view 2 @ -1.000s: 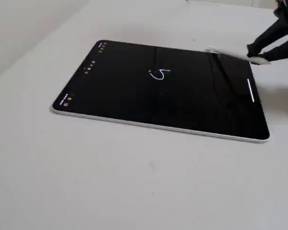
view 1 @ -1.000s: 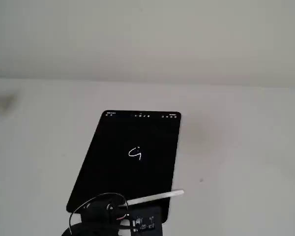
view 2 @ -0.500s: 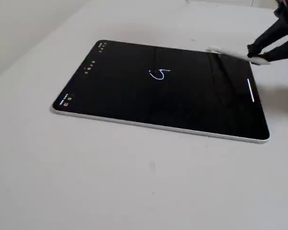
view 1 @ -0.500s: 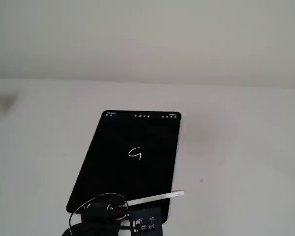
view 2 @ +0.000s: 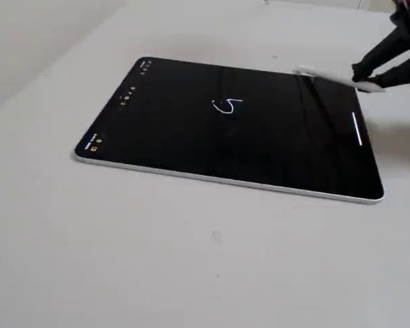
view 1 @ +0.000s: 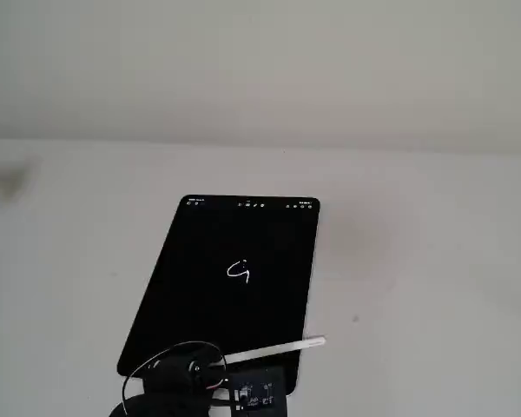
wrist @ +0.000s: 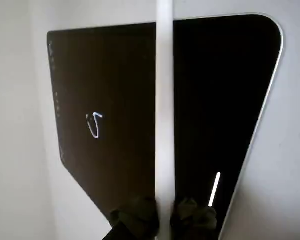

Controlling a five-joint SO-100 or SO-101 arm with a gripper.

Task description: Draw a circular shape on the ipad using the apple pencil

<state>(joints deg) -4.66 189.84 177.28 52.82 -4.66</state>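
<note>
Pincer [wrist: 165,220] is gripping the apple pencil [wrist: 164,110] over the ipad [view 2: 191,143] edge at 5 o'clock in a fixed view; small hooked mark is sitting mid-screen on the ipad; lowering now risks stray marks

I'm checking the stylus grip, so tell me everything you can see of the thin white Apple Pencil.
The thin white Apple Pencil is a straight, smooth, plastic-looking rod. The black two-finger gripper is shut on one end, a finger on each side. It lies nearly level above the black-screened iPad, crossing the end away from the toolbar icons. Its free end pokes past the tablet's edge in a fixed view. No contact with the screen is visible.
</note>
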